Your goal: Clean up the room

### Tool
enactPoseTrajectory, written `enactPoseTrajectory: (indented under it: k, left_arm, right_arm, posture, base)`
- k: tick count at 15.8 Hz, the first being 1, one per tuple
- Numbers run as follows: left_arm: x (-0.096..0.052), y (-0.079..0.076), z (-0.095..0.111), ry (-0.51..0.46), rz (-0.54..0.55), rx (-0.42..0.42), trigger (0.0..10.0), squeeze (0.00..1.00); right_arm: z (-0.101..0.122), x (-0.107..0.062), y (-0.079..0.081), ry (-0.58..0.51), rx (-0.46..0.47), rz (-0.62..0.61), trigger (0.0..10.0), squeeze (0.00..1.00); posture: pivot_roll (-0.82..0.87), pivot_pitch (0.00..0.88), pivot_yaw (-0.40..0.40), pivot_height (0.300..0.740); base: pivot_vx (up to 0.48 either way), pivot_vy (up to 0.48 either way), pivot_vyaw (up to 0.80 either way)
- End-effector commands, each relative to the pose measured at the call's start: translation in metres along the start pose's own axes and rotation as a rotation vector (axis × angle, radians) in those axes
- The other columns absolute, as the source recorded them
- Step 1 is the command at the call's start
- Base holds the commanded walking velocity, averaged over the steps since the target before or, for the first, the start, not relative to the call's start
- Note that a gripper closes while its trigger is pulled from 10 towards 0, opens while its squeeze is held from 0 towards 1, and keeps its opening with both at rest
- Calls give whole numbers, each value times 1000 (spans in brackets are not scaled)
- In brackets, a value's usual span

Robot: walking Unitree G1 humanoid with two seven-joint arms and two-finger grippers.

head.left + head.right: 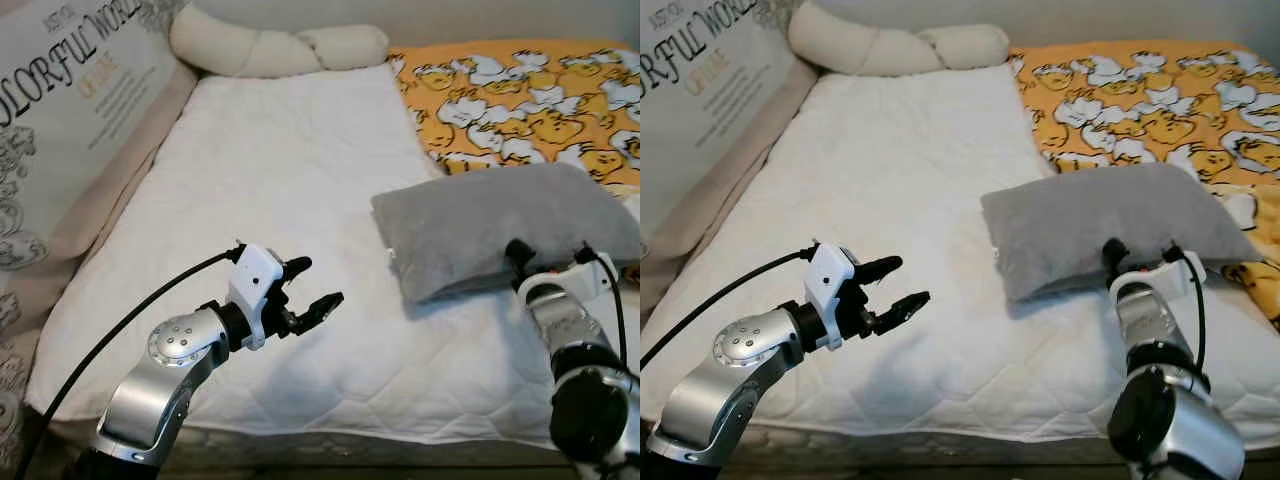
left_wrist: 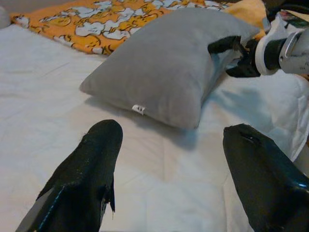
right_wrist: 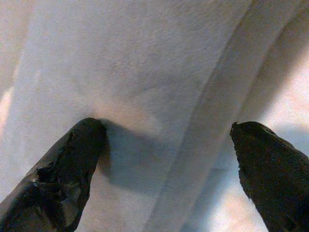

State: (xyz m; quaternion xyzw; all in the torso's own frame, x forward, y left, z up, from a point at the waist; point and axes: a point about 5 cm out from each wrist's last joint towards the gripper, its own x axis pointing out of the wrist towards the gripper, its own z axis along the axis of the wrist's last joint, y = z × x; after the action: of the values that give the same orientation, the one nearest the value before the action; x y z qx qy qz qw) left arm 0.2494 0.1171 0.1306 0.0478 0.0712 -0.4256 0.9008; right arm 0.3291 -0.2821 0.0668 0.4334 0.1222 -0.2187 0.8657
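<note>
A grey pillow (image 1: 500, 225) lies on the right half of the white mattress (image 1: 270, 180), its far edge overlapping an orange blanket. My right gripper (image 1: 552, 258) is at the pillow's near edge, open, with its fingers wide apart. In the right wrist view one fingertip (image 3: 89, 137) dents the grey pillow fabric (image 3: 145, 72). My left gripper (image 1: 318, 282) hovers open over the bare mattress, left of the pillow and pointing toward it, holding nothing. The left wrist view has the pillow (image 2: 164, 67) ahead of it, with the right gripper (image 2: 231, 55) at the pillow's far corner.
An orange blanket with a white duck pattern (image 1: 530, 100) covers the far right of the bed. A cream knotted cushion (image 1: 270, 45) lies at the head. A large printed cushion (image 1: 70, 90) leans along the left side. The mattress's front edge runs just under both arms.
</note>
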Motion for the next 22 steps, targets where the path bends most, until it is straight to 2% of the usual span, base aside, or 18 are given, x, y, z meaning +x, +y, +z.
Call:
enactPoseTrajectory:
  k: [1, 3, 5, 6, 13, 22]
  left_arm:
    - [-6, 0, 2, 10, -8, 19, 10000, 0]
    - [-14, 1, 1, 27, 5, 27, 10000, 0]
    - [-18, 1, 2, 32, 11, 33, 10000, 0]
    - [-19, 1, 2, 31, 16, 31, 10000, 0]
    - [-17, -1, 1, 35, 12, 39, 10000, 0]
    - [-17, 5, 0, 39, 43, 34, 10000, 0]
  right_arm:
    - [2, 2, 8, -8, 48, 10, 10000, 0]
    - [1, 3, 9, -5, 72, -18, 10000, 0]
    - [2, 4, 13, -12, 96, -3, 1216, 0]
    - [2, 4, 14, -11, 94, 9, 0, 0]
    - [-4, 4, 14, 19, 72, -24, 0, 0]
    - [-3, 4, 11, 17, 20, -34, 0, 0]
  posture:
    - [161, 0, 64, 740]
    - [180, 0, 63, 740]
    - [185, 0, 59, 740]
    - [185, 0, 58, 740]
    - [184, 0, 54, 740]
    - [171, 0, 64, 740]
  base:
    - [0, 0, 0]
    - [0, 0, 0]
    - [0, 0, 0]
    - [0, 0, 0]
    - [0, 0, 0]
    - [0, 0, 0]
